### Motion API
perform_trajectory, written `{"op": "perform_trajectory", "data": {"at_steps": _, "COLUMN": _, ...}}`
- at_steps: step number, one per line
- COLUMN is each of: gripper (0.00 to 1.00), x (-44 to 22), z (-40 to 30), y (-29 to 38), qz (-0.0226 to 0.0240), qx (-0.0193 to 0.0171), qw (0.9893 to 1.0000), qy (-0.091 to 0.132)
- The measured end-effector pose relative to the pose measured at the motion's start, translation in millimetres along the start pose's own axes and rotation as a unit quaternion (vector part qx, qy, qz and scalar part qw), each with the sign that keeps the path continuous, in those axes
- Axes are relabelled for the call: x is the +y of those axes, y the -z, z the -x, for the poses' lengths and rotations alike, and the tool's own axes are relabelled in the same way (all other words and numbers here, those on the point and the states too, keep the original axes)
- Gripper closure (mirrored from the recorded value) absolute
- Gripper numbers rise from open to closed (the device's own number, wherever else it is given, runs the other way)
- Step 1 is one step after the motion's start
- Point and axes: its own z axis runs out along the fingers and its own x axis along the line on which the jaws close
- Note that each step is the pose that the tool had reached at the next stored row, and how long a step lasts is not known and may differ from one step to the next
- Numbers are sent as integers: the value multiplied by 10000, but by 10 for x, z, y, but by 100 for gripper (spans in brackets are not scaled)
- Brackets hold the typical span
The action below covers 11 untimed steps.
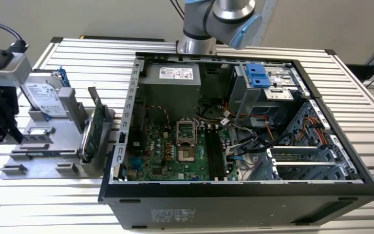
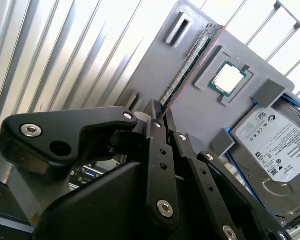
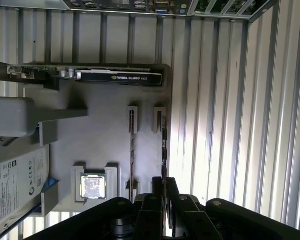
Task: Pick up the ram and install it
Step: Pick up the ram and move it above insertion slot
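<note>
In both wrist views we saw the claw drawn nearly shut, its tips seeming to pinch the near end of the ram. From there the ram ran straight away from the claw, its long axis in line with the tips, held on edge in the air, clear of the slots of the grey tray on the worktop. Farther off, in the exterior view, the open case stood to the exterior view's right of the tray.
</note>
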Motion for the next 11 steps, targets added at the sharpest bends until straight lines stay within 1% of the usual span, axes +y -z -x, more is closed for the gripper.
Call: {"op": "perform_trajectory", "data": {"at_steps": 11, "gripper": 100, "x": -1, "z": 0, "y": 96, "qz": 0, "qx": 0, "qw": 10000, "qy": -3}}
